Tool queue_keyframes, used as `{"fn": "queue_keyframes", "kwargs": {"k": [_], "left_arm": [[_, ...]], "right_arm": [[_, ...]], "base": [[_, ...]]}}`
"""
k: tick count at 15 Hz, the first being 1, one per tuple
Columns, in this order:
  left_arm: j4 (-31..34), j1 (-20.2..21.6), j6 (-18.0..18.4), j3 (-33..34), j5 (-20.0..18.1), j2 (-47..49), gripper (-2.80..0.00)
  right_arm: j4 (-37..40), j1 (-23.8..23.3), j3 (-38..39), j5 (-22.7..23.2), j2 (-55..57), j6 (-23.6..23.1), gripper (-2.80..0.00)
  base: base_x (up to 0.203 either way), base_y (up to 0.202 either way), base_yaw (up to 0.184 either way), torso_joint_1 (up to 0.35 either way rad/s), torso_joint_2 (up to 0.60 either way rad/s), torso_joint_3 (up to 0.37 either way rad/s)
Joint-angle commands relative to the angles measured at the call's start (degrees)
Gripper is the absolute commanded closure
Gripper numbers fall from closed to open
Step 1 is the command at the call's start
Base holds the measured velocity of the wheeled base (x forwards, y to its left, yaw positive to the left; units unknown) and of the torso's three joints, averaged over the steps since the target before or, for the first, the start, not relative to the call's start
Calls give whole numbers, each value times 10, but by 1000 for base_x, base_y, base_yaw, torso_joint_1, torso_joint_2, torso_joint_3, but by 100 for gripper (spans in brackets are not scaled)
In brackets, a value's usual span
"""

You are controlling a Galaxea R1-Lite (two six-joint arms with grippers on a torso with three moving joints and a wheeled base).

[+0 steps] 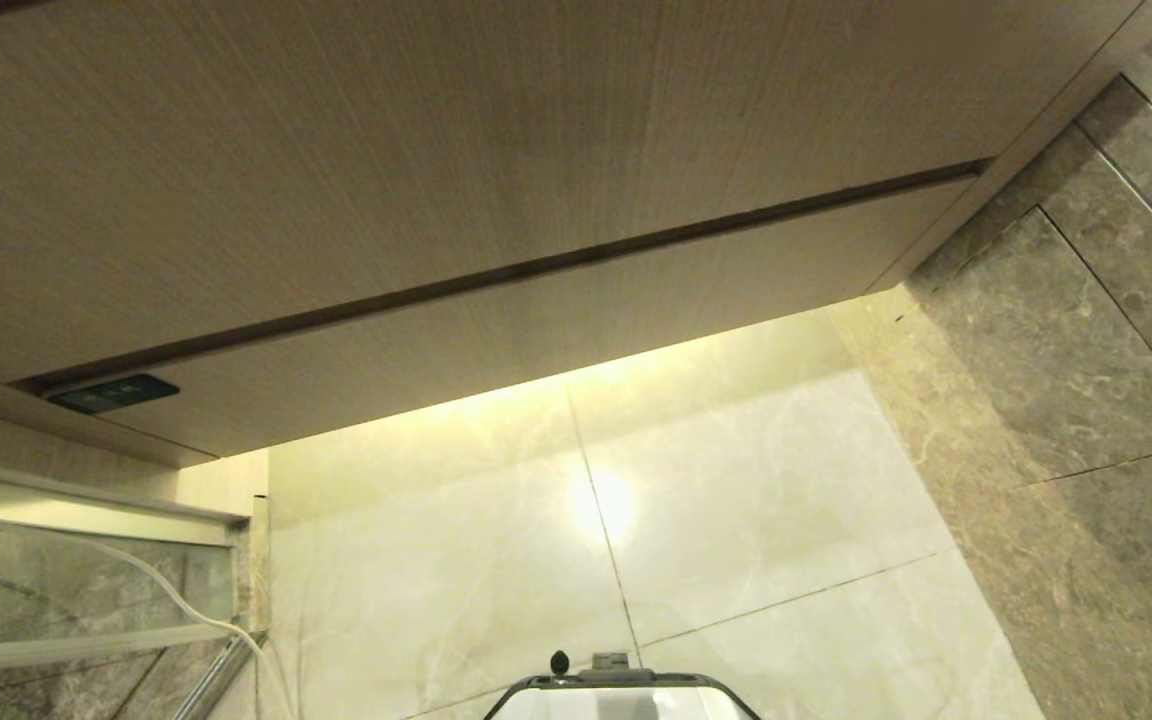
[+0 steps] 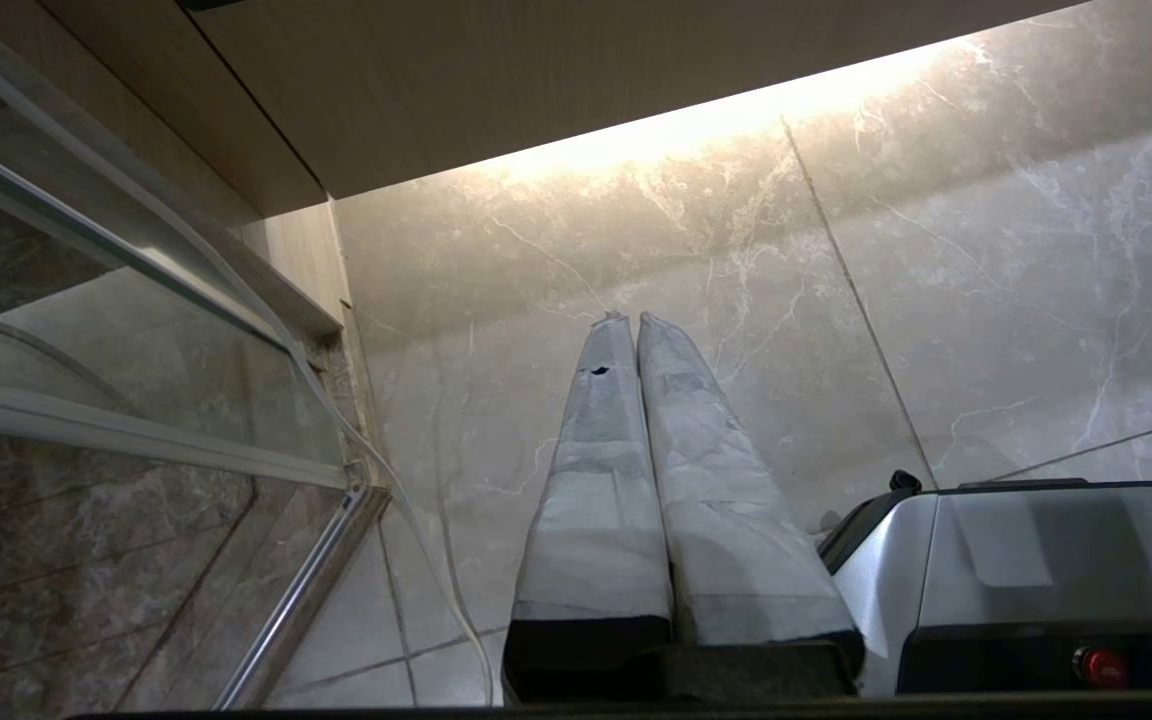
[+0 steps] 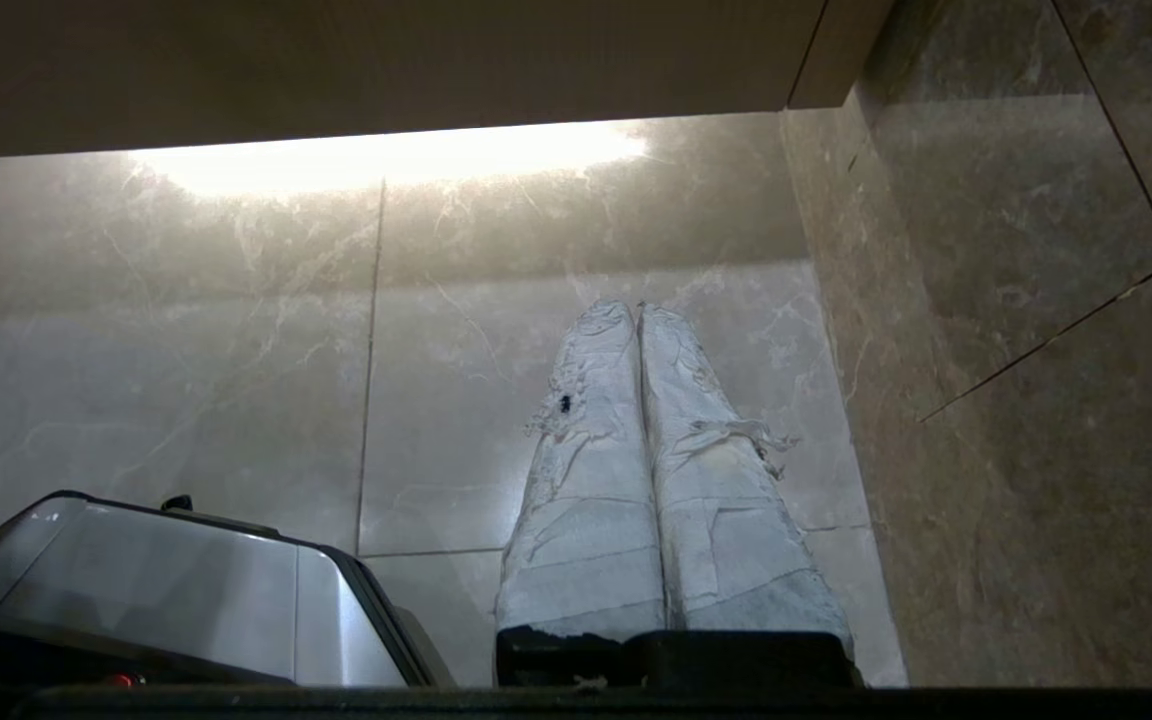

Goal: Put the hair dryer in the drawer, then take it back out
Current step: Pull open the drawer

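Head view: the drawer (image 1: pixel 556 335) sits closed under the taller panel (image 1: pixel 436 150), pale wood-grain, dark label (image 1: pixel 113 393) at its left corner. Left wrist view: left gripper (image 2: pixel 628 318) pressed together, empty. Right wrist view: right gripper (image 3: pixel 633 306) likewise, over floor tiles (image 3: pixel 236 350).

You can read no text, number or brand anywhere here. The only sign is a small dark rectangular label (image 1: pixel 113 393) at the corner of the wide light wood-grain drawer front (image 1: pixel 556 320), far above your closed claws; its pale markings are too small to make out.
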Motion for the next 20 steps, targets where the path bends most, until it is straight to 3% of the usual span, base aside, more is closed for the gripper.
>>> {"fn": "queue_keyframes", "kwargs": {"k": [1, 4, 7, 10, 13, 15, 17, 18, 20], "left_arm": [[0, 0, 0, 1, 0, 0, 0], [0, 0, 0, 1, 0, 0, 0], [0, 0, 0, 1, 0, 0, 0], [0, 0, 0, 0, 0, 0, 0], [0, -1, 0, 1, 0, 0, 0], [0, -1, 0, 1, 0, 0, 0], [0, 0, 0, 0, 0, 0, 0], [0, -1, 0, 1, 0, 0, 0], [0, 0, 0, 1, 0, 0, 0]], "right_arm": [[-1, 0, 23, 1, -21, 2, 0], [-1, 0, -13, -2, -21, 3, 0], [34, -10, -153, -2, 16, 6, 0], [214, -27, -382, 4, 200, 16, 0], [344, -3, -511, 35, 390, 16, 0], [317, 17, -544, 79, 497, 10, 0], [241, 34, -560, 134, 595, -6, 0], [208, 41, -564, 156, 643, -29, -280], [163, 54, -571, 185, 732, -118, -280]], "base": [[0, 0, 0, 0, 0, 0], [0, 0, 0, 0, 0, 0], [0, 0, 0, 0, 0, 0], [0, 0, 0, 0, 0, 0], [0, 0, 0, 0, 0, 0], [0, 0, 0, 0, 0, 0], [0, 0, 0, 0, 0, 0], [0, 0, 0, 0, 0, 0], [0, 0, 0, 0, 0, 0]]}}
